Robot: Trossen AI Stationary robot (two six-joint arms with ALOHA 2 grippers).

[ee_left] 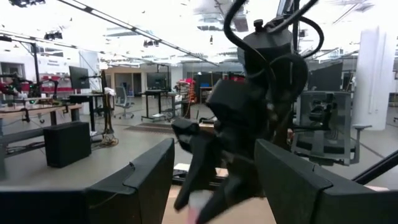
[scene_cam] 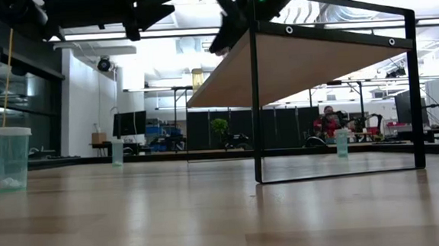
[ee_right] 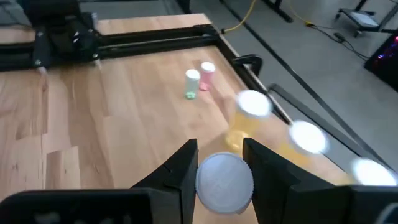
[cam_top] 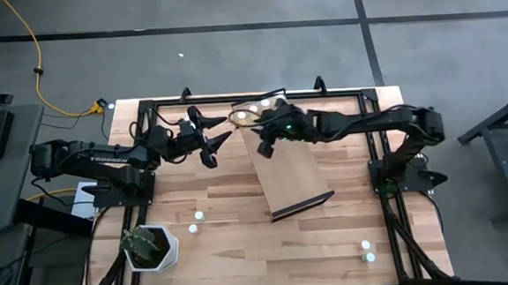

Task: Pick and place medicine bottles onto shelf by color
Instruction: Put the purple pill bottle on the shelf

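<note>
The only readable lettering is the white brand word "TROSSEN" on the dark link of the left arm (cam_top: 105,155), seen from the high view. No text on the bottles or elsewhere can be made out.

Desk (cam_top: 233,241): pale butcher-block wood, smooth, faint sheen in low view. Shelf (cam_top: 293,171): light wood board, matt, framed in dark metal. Bottle cap (ee_right: 224,182) between right tool (ee_right: 219,163) fingers: white plastic, smooth. Tool fingers: matt black plastic.
</note>
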